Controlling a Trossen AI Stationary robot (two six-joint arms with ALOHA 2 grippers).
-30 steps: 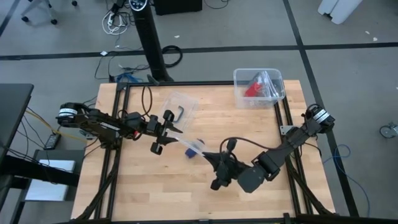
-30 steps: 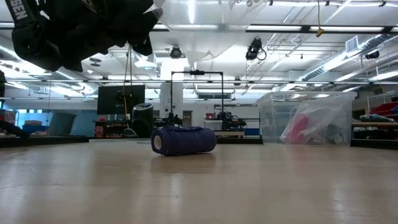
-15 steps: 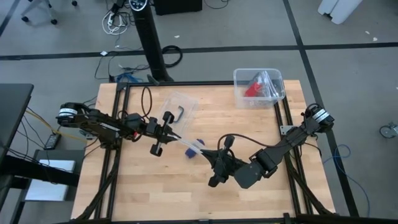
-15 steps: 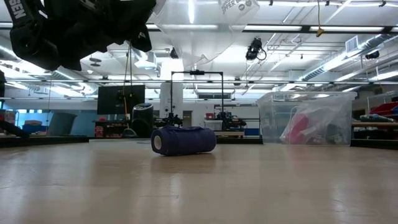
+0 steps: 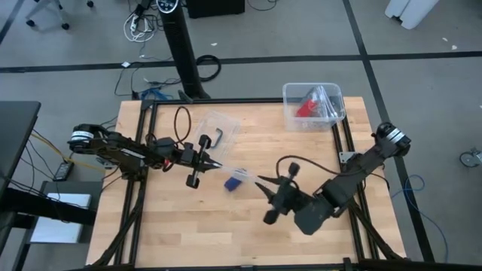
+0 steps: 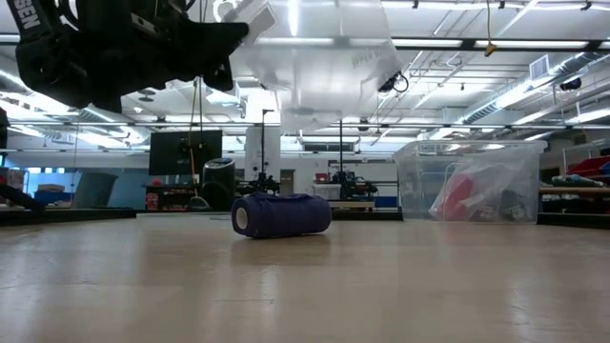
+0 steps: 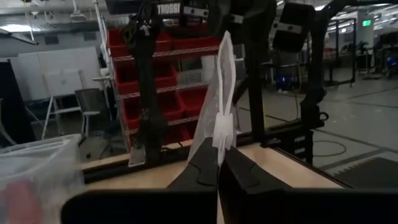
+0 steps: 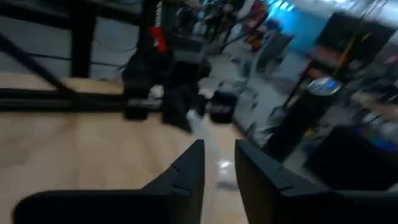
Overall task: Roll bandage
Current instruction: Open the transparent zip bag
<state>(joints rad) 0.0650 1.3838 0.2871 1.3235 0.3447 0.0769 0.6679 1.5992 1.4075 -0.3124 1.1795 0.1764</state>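
Looking level across the table point(image 6: 305, 286), you see the bandage point(image 6: 281, 215) as a small dark blue roll lying on its side on the wood, a pale end turned toward you; nothing touches it; above it a clear plastic bag point(image 6: 324, 81) hangs in the air.

From above, you find the roll point(image 5: 236, 181) near the middle of the table, between the two arms; the left end effector point(image 5: 212, 163) sits just to its left, pinched shut on the edge of the clear bag point(image 5: 228, 171), and your left wrist view confirms the fingers point(image 7: 202, 169) pressed together on the thin plastic point(image 7: 222, 106); the right end effector point(image 5: 263, 181) points toward the roll from the right, a little apart from it, its fingers point(image 8: 186, 174) standing narrowly parted with the clear bag between them.

Farther back you have another clear bag point(image 5: 217, 129) lying flat with a dark item in it; at the far right corner stands a clear bin point(image 5: 313, 107) holding a red item point(image 5: 306, 105) and plastic.
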